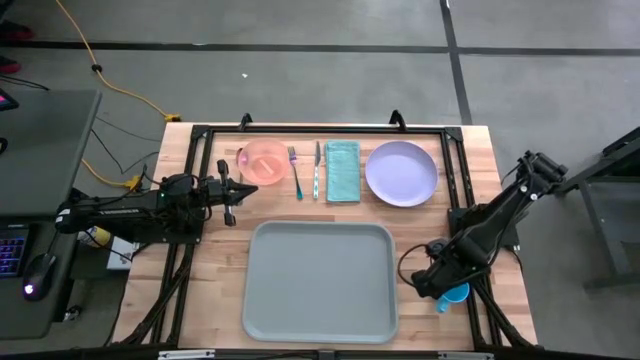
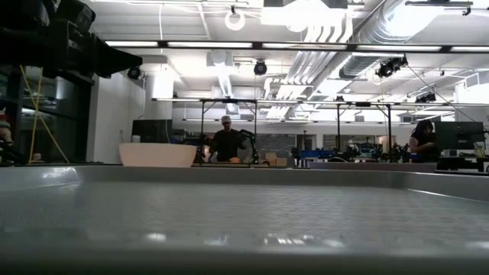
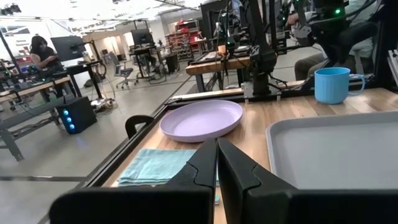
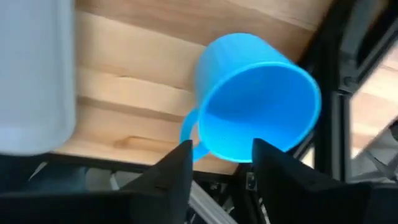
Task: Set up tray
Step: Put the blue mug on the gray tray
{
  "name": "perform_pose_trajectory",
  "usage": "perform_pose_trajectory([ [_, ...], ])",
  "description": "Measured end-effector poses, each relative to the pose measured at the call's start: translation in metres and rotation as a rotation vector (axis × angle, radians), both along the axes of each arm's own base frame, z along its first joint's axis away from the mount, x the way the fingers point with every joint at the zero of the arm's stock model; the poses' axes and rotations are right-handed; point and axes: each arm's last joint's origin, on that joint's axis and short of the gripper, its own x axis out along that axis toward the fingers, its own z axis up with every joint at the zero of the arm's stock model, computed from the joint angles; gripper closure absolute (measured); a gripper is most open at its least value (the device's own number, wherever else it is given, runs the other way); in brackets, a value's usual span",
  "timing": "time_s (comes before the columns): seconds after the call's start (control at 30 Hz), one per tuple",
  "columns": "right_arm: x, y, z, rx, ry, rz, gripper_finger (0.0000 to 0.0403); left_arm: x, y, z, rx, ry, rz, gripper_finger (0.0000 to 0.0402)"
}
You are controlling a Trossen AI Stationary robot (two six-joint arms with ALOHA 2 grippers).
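Observation:
The pale grey-green tray [image 1: 320,280] lies flat on the table's near half; its floor fills the lower part of the low view [image 2: 244,221]. My right gripper [image 1: 440,283] [image 4: 221,158] is open at the tray's right, pointing down over a blue cup [image 1: 456,294] [image 4: 255,99]. The cup stands upright near the table's near-right corner [image 3: 333,84]. My left gripper [image 1: 240,190] [image 3: 216,168] is shut and holds nothing, hovering level beside a pink bowl [image 1: 263,160]. My right gripper comes from above at the blue cup's rim beside the handle [image 4: 189,134]. One finger [image 4: 273,165] shows in front of the cup's mouth and the other [image 4: 177,165] is outside by the handle. I cannot tell whether either finger touches the cup.
Along the far side lie a blue-handled fork [image 1: 296,172], a knife [image 1: 316,170], a folded teal napkin [image 1: 343,170] [image 3: 155,165] and a lavender plate [image 1: 401,172] [image 3: 202,119]. A black frame [image 1: 452,180] borders the table. People work in the room behind.

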Motion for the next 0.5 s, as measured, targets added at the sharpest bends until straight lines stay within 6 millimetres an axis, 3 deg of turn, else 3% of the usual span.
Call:
perform_pose_trajectory([
  [0.23,0.017,0.006,-0.020,-0.047,0.033,-0.024,0.0204,0.000,0.000,-0.004,-0.007,0.044,-0.010,0.0355],
  [0.5,0.027,0.010,-0.040,-0.100,0.104,-0.041,0.0201,0.000,-0.001,-0.004,-0.007,0.043,-0.027,0.0355],
])
